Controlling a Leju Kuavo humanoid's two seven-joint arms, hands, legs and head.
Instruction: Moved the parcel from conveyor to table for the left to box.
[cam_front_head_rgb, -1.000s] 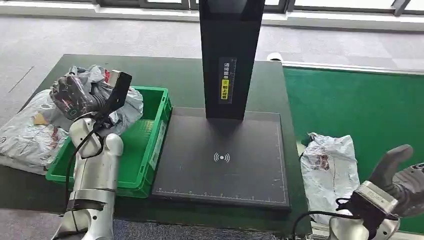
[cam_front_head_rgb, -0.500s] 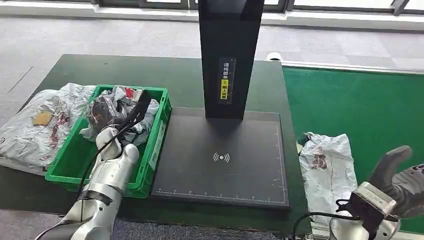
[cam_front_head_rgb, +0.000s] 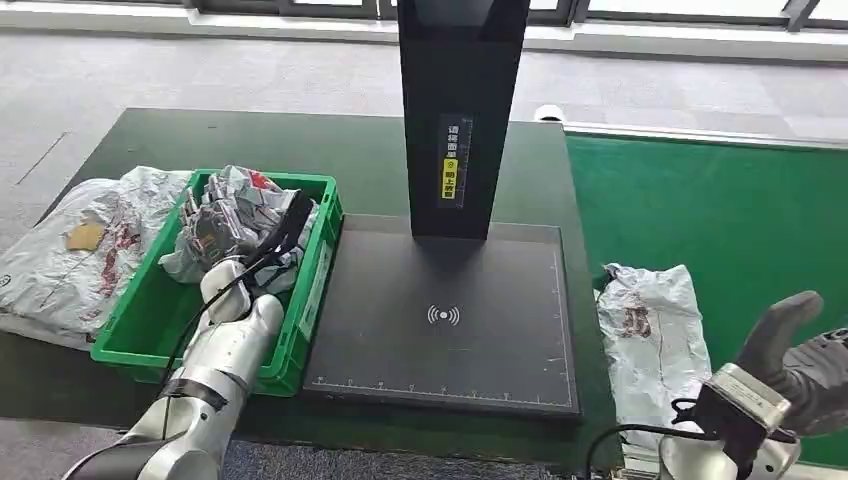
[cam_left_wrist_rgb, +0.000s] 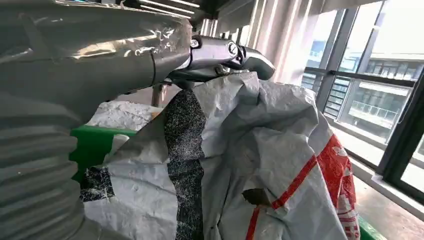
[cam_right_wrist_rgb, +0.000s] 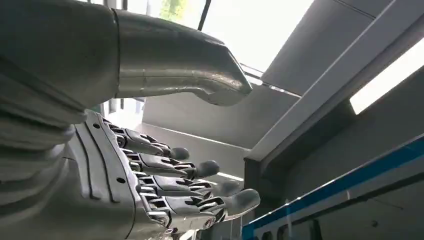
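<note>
A wireless-signal sign (cam_front_head_rgb: 443, 316), a dot with arcs either side, is printed in white on the black scanner plate (cam_front_head_rgb: 400, 340). At its 12 o'clock, the black post (cam_front_head_rgb: 460, 80) carries a yellow-and-white sticker (cam_front_head_rgb: 452, 160) with Chinese characters too small to read.

Crate (cam_front_head_rgb: 305, 290) bright green. Parcel (cam_front_head_rgb: 235, 215) in it: grey-white crumpled plastic, red stripe, black speckled patch (clearest in the left wrist view). Parcel on the conveyor (cam_front_head_rgb: 655, 335) white-grey with dark reddish smudges. Conveyor belt (cam_front_head_rgb: 720, 210) green. Scanner pad (cam_front_head_rgb: 445, 310) black, white ruler marks. Counter (cam_front_head_rgb: 350, 145) dark green.
</note>
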